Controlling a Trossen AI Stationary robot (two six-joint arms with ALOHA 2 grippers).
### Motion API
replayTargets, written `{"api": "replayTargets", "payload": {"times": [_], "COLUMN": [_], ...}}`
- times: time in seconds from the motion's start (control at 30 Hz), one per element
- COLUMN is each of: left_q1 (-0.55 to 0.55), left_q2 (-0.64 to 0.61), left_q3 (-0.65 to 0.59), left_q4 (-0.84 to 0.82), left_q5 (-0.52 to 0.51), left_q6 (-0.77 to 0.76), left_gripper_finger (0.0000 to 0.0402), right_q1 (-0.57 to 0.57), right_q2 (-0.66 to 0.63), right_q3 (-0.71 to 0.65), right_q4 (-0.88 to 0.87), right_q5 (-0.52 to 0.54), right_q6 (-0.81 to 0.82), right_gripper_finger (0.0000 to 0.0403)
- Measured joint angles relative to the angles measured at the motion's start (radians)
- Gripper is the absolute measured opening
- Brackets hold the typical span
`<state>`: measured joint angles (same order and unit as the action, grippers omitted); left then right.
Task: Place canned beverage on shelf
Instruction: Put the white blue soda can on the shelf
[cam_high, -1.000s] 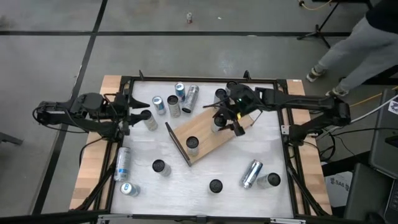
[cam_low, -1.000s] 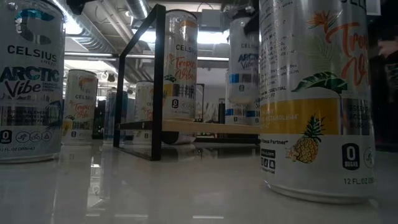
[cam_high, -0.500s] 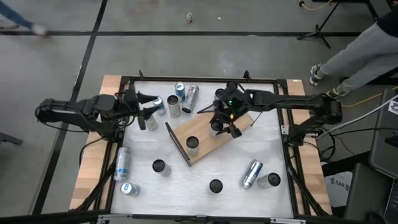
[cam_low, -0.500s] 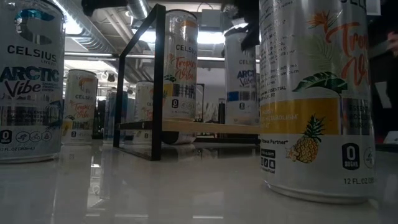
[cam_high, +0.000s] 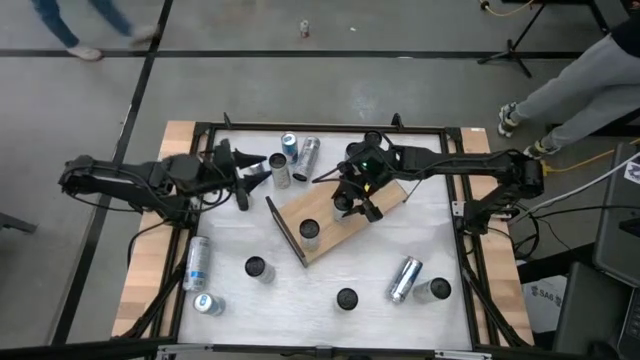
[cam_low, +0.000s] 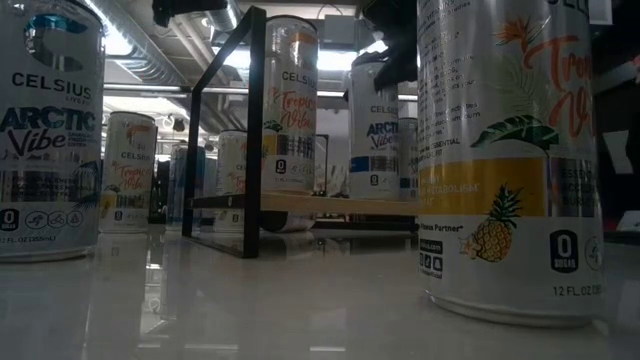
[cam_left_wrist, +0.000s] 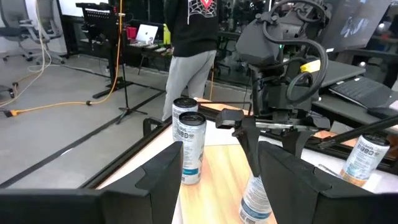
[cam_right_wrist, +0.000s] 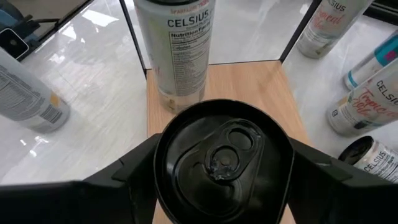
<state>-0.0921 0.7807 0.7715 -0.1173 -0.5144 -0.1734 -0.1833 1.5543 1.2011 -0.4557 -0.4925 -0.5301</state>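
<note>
The white table (cam_high: 330, 270) carries the shelf (cam_high: 340, 222), lying at a slant near the middle, same spot as a second ago. What changed: the right gripper (cam_high: 350, 200) has come lower over the board, its fingers either side of an upright can (cam_right_wrist: 222, 160) whose base looks down on the wood in the low view. An earlier can (cam_high: 310, 231) stands on the shelf toward its dark end panel, and open board lies between the two. The left gripper (cam_high: 255, 172) has moved in from the table's left edge, toward the can cluster at the far rim, with its fingers partly spread and nothing held. Loose cans are scattered on the near half, some close together.
</note>
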Motion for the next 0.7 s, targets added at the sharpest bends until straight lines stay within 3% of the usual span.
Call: {"api": "replayTargets", "payload": {"times": [0.43, 0.7], "left_q1": [0.0, 0.0], "left_q2": [0.075, 0.084], "left_q3": [0.0, 0.0], "left_q4": [0.059, 0.078], "left_q5": [0.002, 0.003], "left_q6": [0.0, -0.003], "left_gripper_finger": [0.0199, 0.0199], "right_q1": [0.0, 0.0], "right_q2": [0.0, 0.001], "right_q3": [-0.001, -0.002], "right_q4": [-0.004, -0.005], "right_q5": [0.026, 0.025], "right_q6": [0.0, 0.0], "right_gripper_finger": [0.0292, 0.0342]}}
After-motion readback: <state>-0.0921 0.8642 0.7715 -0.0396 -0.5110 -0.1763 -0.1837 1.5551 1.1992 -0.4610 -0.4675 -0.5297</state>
